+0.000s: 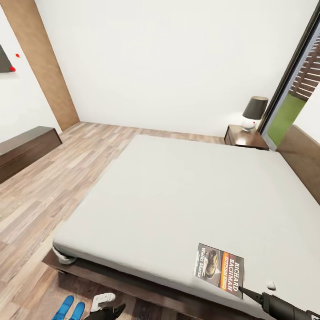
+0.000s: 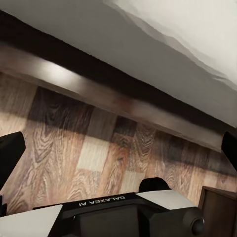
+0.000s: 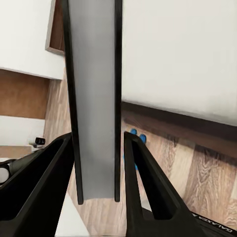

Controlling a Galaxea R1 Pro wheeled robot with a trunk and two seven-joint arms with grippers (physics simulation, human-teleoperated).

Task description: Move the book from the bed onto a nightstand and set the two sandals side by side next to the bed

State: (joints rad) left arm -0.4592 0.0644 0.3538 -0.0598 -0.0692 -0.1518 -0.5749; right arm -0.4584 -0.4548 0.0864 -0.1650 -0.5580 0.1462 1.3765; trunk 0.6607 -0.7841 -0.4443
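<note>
The book (image 1: pixel 219 266), with its orange band and white "Richard Bachman" letters, is at the near right corner of the bed (image 1: pixel 178 195). My right gripper (image 1: pixel 242 291) reaches its near corner. In the right wrist view the book (image 3: pixel 96 89) runs edge-on between the two fingers (image 3: pixel 148 182), which press on both of its faces. The two blue sandals (image 1: pixel 72 310) lie side by side on the floor by the bed's near left corner, and show small past the book (image 3: pixel 134 134). My left gripper (image 1: pixel 111 310) hangs open over the floor beside them, its fingers (image 2: pixel 10 153) wide apart.
A nightstand (image 1: pixel 246 138) with a dark-shaded lamp (image 1: pixel 254 113) stands at the bed's far right corner by the window. A long low dark bench cabinet (image 1: pixel 24 149) runs along the left wall. The bed's dark wooden frame (image 2: pixel 98 94) borders the plank floor (image 1: pixel 66 178).
</note>
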